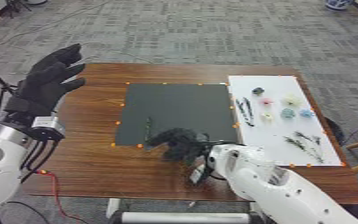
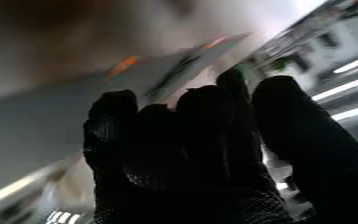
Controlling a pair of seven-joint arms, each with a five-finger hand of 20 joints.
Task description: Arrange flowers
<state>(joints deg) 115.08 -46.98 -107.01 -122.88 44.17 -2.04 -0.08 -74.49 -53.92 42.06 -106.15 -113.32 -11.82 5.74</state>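
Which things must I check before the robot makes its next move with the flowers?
1. Thin green stem lying on the dark mat: ok.
2. Flower heads already on the mat: not ok, they lie on the white sheet.
3. Leafy sprigs on the white sheet: ok.
4. Left hand raised away from the mat: ok.
5. Right hand free of contact with the stem: cannot tell.

A slender green stem (image 1: 148, 128) lies on a dark rectangular mat (image 1: 186, 107) on the brown wooden worktop (image 1: 87, 167); right, small pastel flower heads (image 1: 287, 113) lie on a white rectangular sheet (image 1: 262, 137).
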